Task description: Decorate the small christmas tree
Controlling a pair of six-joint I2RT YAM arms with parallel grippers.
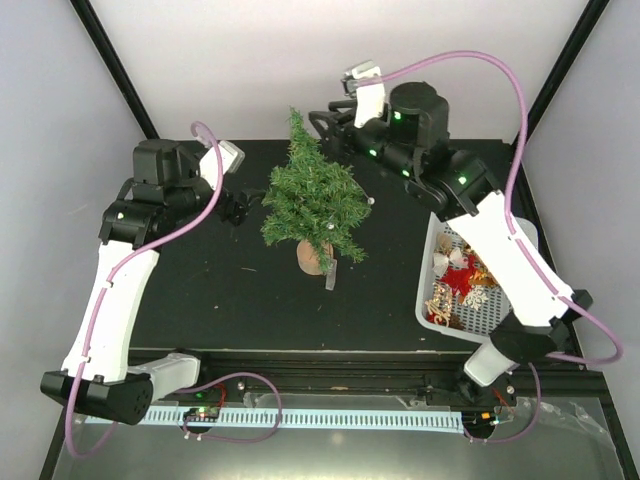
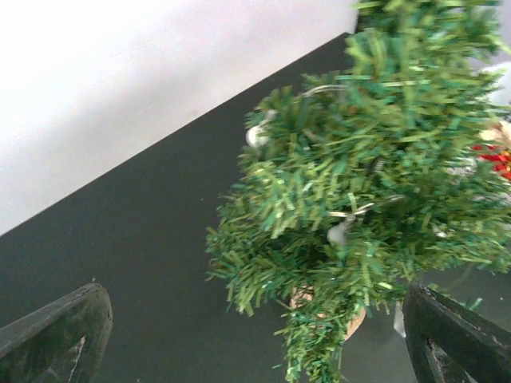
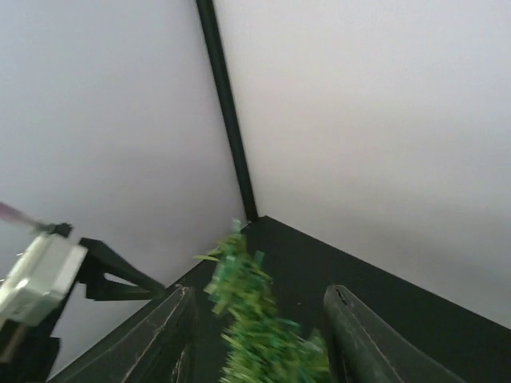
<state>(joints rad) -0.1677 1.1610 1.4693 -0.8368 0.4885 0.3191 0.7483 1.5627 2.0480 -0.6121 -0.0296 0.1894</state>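
Top view: small christmas tree (image 1: 312,205) stands mid bench (image 1: 210,290) on wood foot (image 1: 312,257). Left claw (image 1: 238,208) just left of tree. Right claw (image 1: 325,128) just right of tree, near tip. Basket (image 1: 425,285) right of tree.

Left wrist view: left claw (image 2: 255,297) wide open, holds nothing. Tree right in front, small silver trinkets (image 2: 339,232) in branches.

Right wrist view: right claw (image 3: 259,295) open, empty, tree tip ahead of its fingers (image 3: 359,335).

Watch out: claw may catch needles. Then tree could tip over and trinkets could drop.

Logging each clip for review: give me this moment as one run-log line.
left gripper: open, beside small christmas tree | right gripper: open, at treetop | ornament basket: right side
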